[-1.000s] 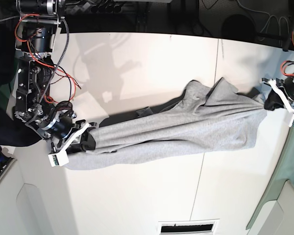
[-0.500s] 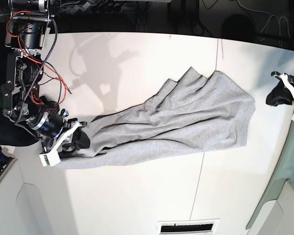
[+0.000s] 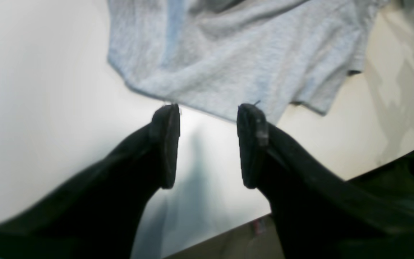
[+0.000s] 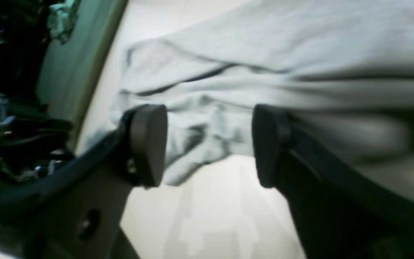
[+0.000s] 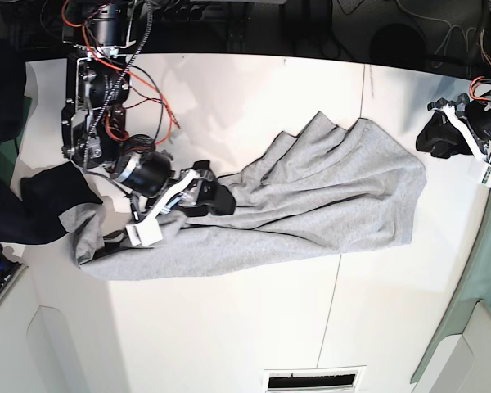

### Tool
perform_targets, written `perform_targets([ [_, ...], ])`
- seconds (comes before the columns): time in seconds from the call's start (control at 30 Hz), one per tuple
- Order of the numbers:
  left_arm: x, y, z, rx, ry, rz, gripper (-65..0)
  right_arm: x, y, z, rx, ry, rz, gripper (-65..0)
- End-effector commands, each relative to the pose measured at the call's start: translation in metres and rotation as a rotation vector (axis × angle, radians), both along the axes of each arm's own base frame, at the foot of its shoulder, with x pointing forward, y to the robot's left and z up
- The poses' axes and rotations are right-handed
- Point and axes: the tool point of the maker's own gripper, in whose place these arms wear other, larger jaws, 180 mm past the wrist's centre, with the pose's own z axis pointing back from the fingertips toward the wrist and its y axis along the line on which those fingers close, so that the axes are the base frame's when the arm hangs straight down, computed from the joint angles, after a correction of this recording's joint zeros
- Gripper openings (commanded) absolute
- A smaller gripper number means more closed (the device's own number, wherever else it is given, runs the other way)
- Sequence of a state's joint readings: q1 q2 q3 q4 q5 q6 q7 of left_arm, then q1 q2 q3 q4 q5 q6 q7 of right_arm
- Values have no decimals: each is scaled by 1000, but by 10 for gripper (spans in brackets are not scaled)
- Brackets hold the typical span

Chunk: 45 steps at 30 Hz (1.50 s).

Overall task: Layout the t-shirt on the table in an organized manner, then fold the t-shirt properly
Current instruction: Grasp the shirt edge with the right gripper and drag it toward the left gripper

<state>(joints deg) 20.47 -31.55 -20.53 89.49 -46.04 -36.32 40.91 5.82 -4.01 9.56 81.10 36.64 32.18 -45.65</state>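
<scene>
Both grippers, left [image 3: 207, 144] and right [image 4: 208, 144], just released the t-shirt [image 5: 311, 205]; jaws apart; it lies stretched long across the counter [image 5: 229, 327], rumpled, needing spreading.

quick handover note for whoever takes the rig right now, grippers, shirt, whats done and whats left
Left gripper: jaws open, empty, just off the t-shirt's edge.
Right gripper: jaws open, nothing clamped, over the bunched end.
T-shirt: lies stretched long across the table, rumpled, with deep folds.
Done: pulled out lengthwise.
Left: flatten it, spread the sleeves, then fold.
</scene>
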Motion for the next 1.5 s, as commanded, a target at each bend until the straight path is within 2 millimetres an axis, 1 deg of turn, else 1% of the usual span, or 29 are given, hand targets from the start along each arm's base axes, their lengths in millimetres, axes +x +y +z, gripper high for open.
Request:
perform_targets([
  [0.0,7,7,8,-5,-38,10,-362,2,15,15,41,-50,18,-281],
  [0.07,9,17,2,-3,-46,44,-362,-6,35,12,27,-54,57,-281],
  [0.13,13,24,-4,-4,-44,72,-362,-13,50,7,-20,-68,96,-281],
  [0.23,18,33,-9,-16,-36,107,-362,-20,63,-2,-80,-68,121,-281],
  [0.37,34,41,-9,-32,-51,141,-362,-27,66,-17,-152,-41,133,-281],
  [0.43,41,42,-9,-44,-56,152,-362,-27,65,-22,-158,-32,123,-281],
  [0.5,46,40,-12,-58,-55,155,-362,-28,62,-32,-178,-5,107,-281],
  [0.6,51,31,-25,-79,-25,143,-362,-33,58,-49,-206,40,92,-281],
  [0.7,57,24,-39,-86,14,159,-362,-37,60,-63,-196,65,80,-282],
  [0.83,66,23,-48,-59,13,169,-362,-41,68,-71,-166,59,89,-286],
  [0.87,68,22,-49,-59,11,170,-362,-42,71,-72,-165,62,93,-308],
  [0.9,69,21,-50,-59,12,171,-363,-43,74,-73,-164,63,95,-351],
  [0.93,72,19,-49,-65,8,171,-366,-42,76,-72,-162,57,94,-410],
  [0.97,73,17,-49,-69,6,172,-386,-42,79,-70,-156,47,97,-479],
  [1.0,74,16,-49,-71,4,171,-437,-41,81,-68,-156,34,97,-544],
  [1.07,76,17,-48,-66,0,169,-589,-39,86,-64,-150,8,102,-650],
  [1.1,77,18,-47,-55,0,165,-650,-41,90,-62,-145,-2,120,-650],
  [1.17,78,24,-45,-25,1,157,-650,-47,101,-55,-127,-35,179,-650],
  [1.3,82,45,-29,34,-17,145,-650,-66,120,-49,-108,-33,259,-650],
  [1.4,79,63,-18,91,12,126,-650,-89,137,-40,-67,-26,307,-650],
  [1.47,78,71,-7,101,29,116,-650,-107,147,-33,-48,-31,346,-650],
])
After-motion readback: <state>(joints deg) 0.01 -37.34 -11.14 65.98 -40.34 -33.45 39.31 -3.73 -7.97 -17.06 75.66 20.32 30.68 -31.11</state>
